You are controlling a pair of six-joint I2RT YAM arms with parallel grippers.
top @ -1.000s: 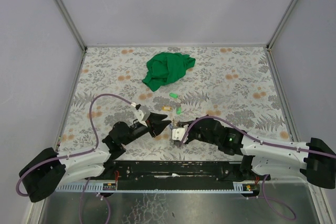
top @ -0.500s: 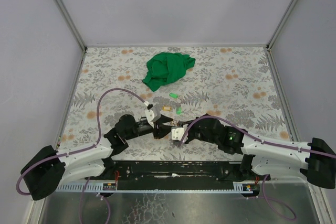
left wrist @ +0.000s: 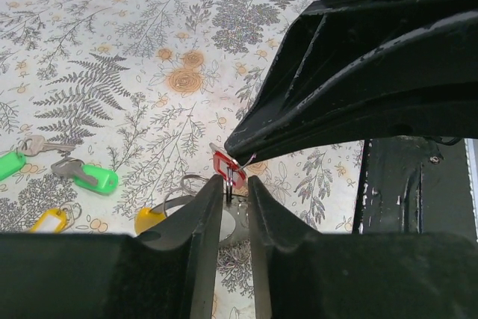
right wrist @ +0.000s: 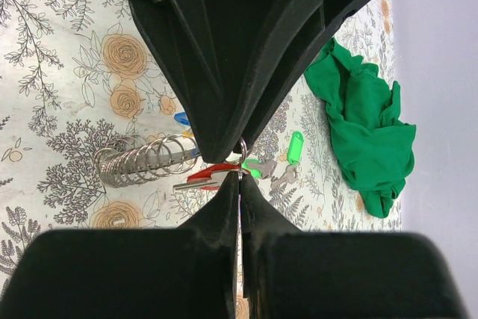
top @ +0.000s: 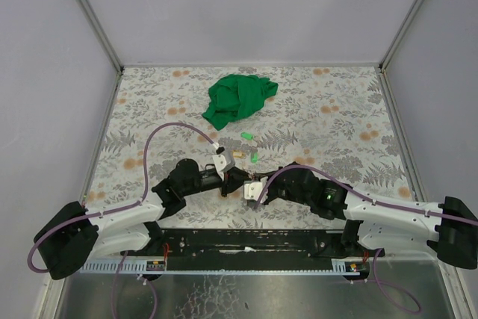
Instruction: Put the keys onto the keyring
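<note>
My right gripper [right wrist: 240, 181] is shut on the thin silvery keyring [right wrist: 241, 146], which I see edge-on. A red-tagged key [right wrist: 206, 175] hangs at the ring, level with the fingertips. My left gripper [left wrist: 235, 186] faces it tip to tip. Its jaws stand a narrow gap apart around a thin wire just below the red tag [left wrist: 227, 167], and I see light between the wire and one jaw. In the top view both grippers meet near the table's front centre, left gripper [top: 234, 178] and right gripper [top: 249, 187]. Loose keys lie nearby: green tags [left wrist: 98, 179], a yellow tag [left wrist: 148, 220].
A crumpled green cloth [top: 237, 98] lies at the back centre. A row of spare metal rings on a holder [right wrist: 144, 160] sits left of the right fingers, with a blue tag [right wrist: 181, 119] beside it. More green-tagged keys [top: 247, 137] lie just behind the grippers.
My left gripper has slid right until its tips meet the right gripper at the red key, and its jaws have narrowed. The right arm has stayed still.
</note>
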